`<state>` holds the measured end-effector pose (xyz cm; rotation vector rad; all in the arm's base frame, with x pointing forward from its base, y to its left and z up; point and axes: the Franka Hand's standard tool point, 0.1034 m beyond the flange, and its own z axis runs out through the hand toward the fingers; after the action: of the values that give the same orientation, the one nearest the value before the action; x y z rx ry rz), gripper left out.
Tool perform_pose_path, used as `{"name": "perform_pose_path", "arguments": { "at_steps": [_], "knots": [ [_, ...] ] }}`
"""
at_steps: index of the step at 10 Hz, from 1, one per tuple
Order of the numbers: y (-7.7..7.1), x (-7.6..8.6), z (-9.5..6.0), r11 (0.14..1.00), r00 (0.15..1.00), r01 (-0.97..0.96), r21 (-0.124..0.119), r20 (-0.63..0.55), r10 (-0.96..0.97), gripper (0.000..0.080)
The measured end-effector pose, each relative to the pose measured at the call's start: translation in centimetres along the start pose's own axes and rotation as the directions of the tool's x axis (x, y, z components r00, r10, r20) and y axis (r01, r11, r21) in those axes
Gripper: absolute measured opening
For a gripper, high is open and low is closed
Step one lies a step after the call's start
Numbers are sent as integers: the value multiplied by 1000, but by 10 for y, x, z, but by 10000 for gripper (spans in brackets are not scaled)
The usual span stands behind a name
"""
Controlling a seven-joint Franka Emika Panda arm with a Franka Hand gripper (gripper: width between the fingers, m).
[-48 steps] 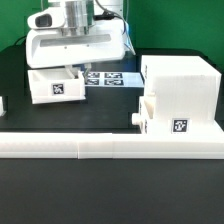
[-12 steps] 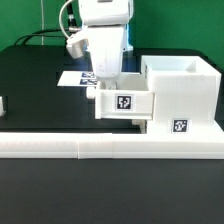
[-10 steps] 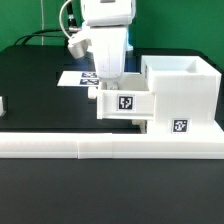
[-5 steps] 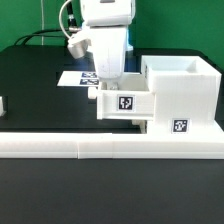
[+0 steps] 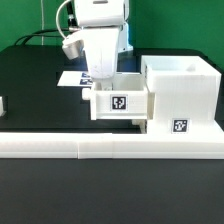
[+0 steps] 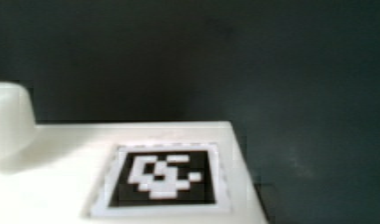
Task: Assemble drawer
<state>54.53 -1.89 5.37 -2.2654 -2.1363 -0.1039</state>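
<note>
The large white casing (image 5: 185, 85) stands at the exterior view's right. One knobbed tray (image 5: 168, 128) sits in its lower part, knob facing left. My gripper (image 5: 106, 82) reaches down into the second tray (image 5: 120, 104) and is shut on its wall, holding it off the table. This tray's end meets the casing's upper part on the casing's left. In the wrist view the tray's white face with its tag (image 6: 164, 172) fills the near part, over the black table. My fingertips do not show there.
The long low white border wall (image 5: 110, 148) runs across the front. The marker board (image 5: 72, 78) lies behind the held tray, partly hidden by the arm. A small white object (image 5: 2, 103) sits at the exterior view's left edge.
Over the last half second the gripper and the held tray have shifted slightly toward the exterior view's left, away from the casing. Earlier the tray was carried over from the left.
</note>
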Motion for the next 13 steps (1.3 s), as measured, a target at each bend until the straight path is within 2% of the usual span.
{"name": "perform_pose_path", "arguments": {
  "at_steps": [8, 10, 13],
  "knots": [
    [0, 0, 0, 1000, 1000, 0, 0, 0, 0, 42],
    [1, 10, 0, 1000, 1000, 27, 0, 4, -27, 42],
    [1, 9, 0, 1000, 1000, 24, 3, 7, -24, 44]
  ]
}}
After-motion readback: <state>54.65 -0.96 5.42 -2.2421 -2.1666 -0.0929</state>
